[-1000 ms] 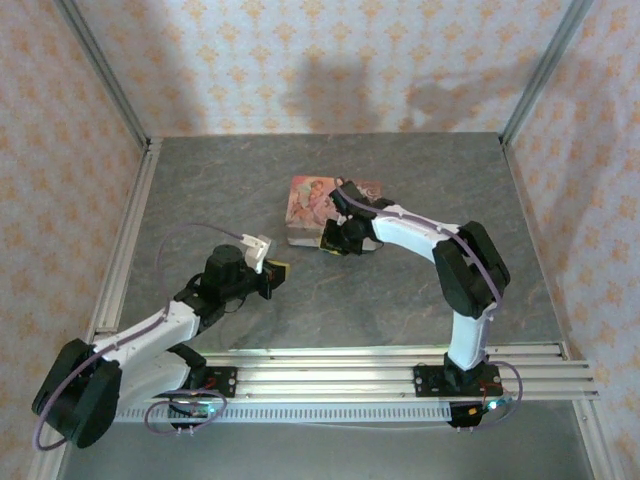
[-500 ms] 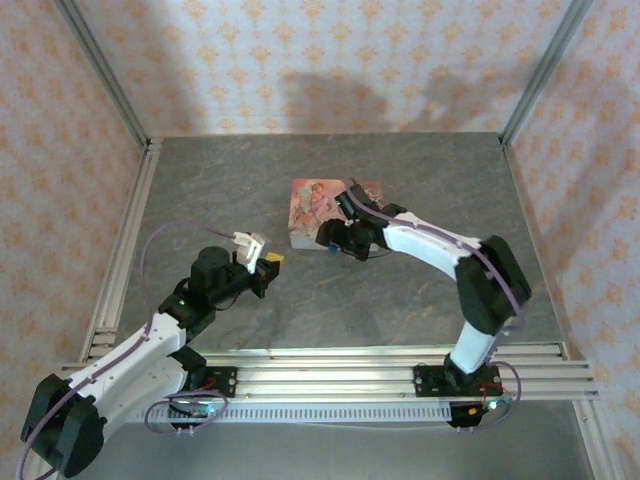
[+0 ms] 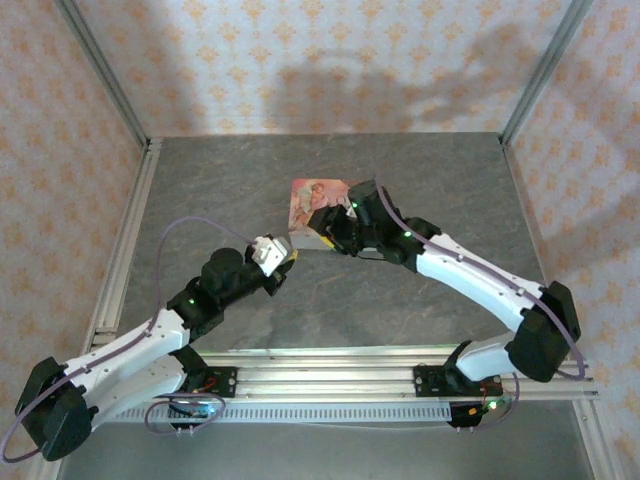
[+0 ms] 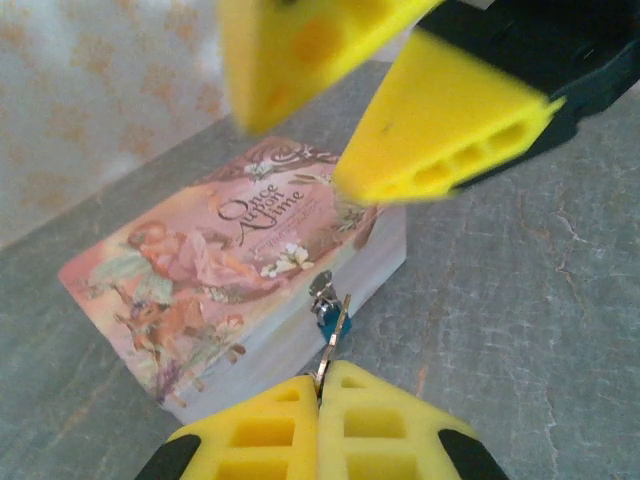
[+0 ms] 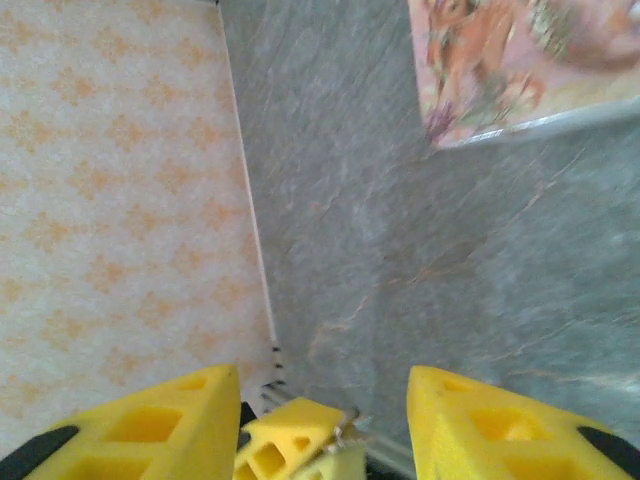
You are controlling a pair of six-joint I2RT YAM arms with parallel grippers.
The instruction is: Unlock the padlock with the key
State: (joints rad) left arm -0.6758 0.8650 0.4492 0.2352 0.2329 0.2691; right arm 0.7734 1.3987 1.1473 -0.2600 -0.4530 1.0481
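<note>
The left gripper [image 4: 322, 392] is pressed together on the key [image 4: 332, 338], whose brass blade sticks out of its tips toward the pink tin [image 4: 200, 255]. The small blue padlock [image 4: 325, 312] hangs at the clasp on the tin's front wall. The key's tip is in the air, well away from the padlock. The right gripper [image 5: 320, 385] hangs just in front of the tin, jaws spread, holding nothing. The tin rests on the grey surface [image 4: 520, 300].

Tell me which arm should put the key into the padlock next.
Right. The left gripper is shut on the key, tip well away from the padlock on the tin; the right gripper is open, empty, closing in to take the key.
</note>
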